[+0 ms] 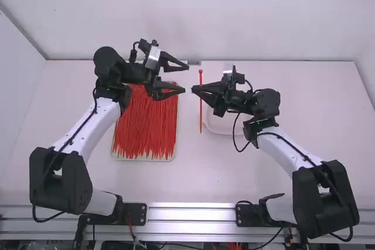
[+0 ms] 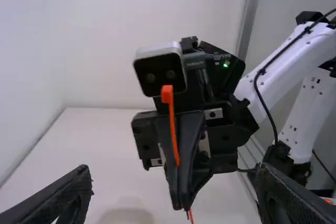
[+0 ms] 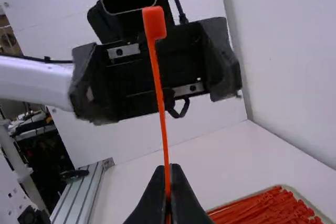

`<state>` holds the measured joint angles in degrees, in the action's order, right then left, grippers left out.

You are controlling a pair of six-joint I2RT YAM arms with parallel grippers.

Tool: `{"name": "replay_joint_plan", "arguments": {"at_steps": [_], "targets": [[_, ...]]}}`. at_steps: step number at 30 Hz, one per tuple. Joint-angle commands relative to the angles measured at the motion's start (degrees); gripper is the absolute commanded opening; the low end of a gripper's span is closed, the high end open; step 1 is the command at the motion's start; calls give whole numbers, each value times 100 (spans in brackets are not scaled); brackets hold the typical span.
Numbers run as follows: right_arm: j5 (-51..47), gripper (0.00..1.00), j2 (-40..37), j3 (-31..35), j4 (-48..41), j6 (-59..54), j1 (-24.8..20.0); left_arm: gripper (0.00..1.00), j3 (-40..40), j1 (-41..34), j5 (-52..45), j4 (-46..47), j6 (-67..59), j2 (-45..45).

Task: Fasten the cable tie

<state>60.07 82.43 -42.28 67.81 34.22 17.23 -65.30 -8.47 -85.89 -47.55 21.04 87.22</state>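
Right claw [image 1: 195, 89] with cable tie [image 1: 200, 112] over white table [image 1: 310, 103]

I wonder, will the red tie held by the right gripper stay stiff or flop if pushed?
The tie probably keeps its shape: it stands nearly straight above the right gripper, pinched at one spot only. Being thin, it likely bends if the open left gripper pushes it sideways. It looks smooth, so it might slip.
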Motion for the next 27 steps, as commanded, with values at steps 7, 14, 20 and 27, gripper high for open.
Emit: {"name": "replay_joint_plan", "arguments": {"at_steps": [7,14,20,27], "targets": [[31,0,-2,-315,-98,-310,251,77,-162,-284,400,-98,363,-26],[0,0,-2,-313,-125,-315,236,51,-162,-280,498,-98,444,-26],[11,0,-2,-308,-120,-317,232,36,-162,-306,745,-96,625,-26],[-4,0,-2,-308,-120,-319,232,30,-162,-372,754,-247,662,-26]]}}
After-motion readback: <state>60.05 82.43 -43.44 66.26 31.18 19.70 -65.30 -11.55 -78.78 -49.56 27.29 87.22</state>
